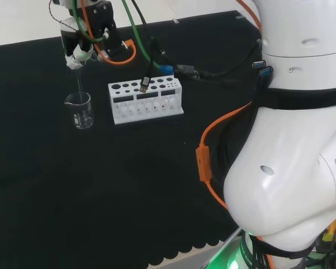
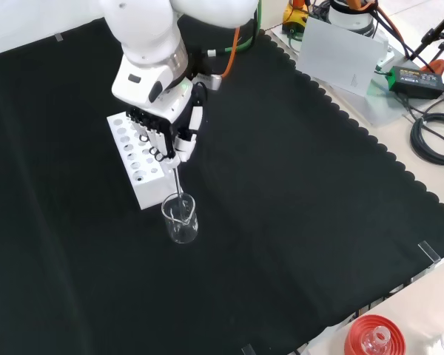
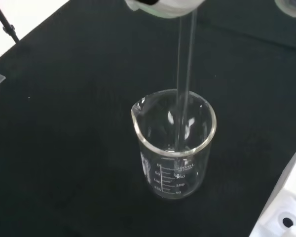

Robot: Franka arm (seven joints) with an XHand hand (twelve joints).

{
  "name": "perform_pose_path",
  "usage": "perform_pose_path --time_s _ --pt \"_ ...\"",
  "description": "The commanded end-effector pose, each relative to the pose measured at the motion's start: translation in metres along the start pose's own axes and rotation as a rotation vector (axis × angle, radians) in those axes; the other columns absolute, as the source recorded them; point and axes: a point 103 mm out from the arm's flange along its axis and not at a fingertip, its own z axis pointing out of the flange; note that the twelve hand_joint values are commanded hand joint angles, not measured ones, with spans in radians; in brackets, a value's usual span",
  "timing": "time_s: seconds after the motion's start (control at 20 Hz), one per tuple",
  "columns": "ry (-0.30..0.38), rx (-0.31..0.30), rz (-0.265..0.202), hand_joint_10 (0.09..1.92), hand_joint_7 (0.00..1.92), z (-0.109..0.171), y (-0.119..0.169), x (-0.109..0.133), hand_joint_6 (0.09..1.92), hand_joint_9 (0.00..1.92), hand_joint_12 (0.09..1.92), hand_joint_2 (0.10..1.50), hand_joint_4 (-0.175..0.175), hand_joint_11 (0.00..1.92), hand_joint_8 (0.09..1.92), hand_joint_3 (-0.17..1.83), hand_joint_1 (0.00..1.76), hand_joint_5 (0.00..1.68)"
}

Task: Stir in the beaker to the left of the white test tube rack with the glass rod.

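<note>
Closest in the wrist view, the beaker [image 3: 174, 148] is being entered by the glass rod [image 3: 183, 94], whose lower end is being kept inside it. That rod is being pinched upright by the hand's [image 2: 174, 129] curled fingers. In the head view, the beaker is being seen just left of the white rack [image 1: 145, 100] on the black cloth [image 1: 101, 185].

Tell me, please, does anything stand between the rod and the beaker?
Nothing visible does. The hand holds the rod upright, and its lower end is already inside the beaker. The rack stands beside the beaker, apart from it, not in the rod's way.
</note>
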Motion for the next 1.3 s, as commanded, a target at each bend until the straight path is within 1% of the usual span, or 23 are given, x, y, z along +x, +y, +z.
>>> perform_pose_path --time_s 0.05,0.35,0.65,0.7,0.8,0.95,1.05,1.3 --pt "0.002 0.020 -0.012 0.27 1.56 0.009 0.011 0.002 0.09 1.77 0.70 1.03 -0.175 1.57 0.23 -0.17 1.33 1.41" --pt "-0.020 0.046 -0.016 0.27 1.55 0.007 0.024 -0.001 0.09 1.77 0.70 1.03 -0.175 1.57 0.23 -0.17 1.33 1.41" --pt "-0.003 0.033 -0.011 0.27 1.55 0.004 0.029 -0.006 0.09 1.77 0.71 1.03 -0.175 1.57 0.23 -0.17 1.33 1.41" --pt "0.000 0.033 -0.007 0.27 1.55 0.003 0.027 -0.008 0.09 1.77 0.71 1.03 -0.175 1.57 0.23 -0.17 1.33 1.41" --pt "0.024 0.037 0.001 0.27 1.55 -0.001 0.026 -0.020 0.09 1.77 0.71 1.03 -0.175 1.57 0.23 -0.17 1.33 1.41" --pt "0.019 0.018 0.011 0.27 1.55 -0.008 0.022 -0.035 0.09 1.77 0.71 1.03 -0.175 1.57 0.23 -0.17 1.33 1.41" --pt "0.023 0.011 0.027 0.27 1.55 -0.011 0.015 -0.044 0.09 1.77 0.71 1.03 -0.175 1.57 0.23 -0.17 1.33 1.41" --pt "0.022 0.006 0.056 0.27 1.55 -0.018 -0.001 -0.053 0.09 1.77 0.71 1.03 -0.175 1.57 0.24 -0.17 1.33 1.41"
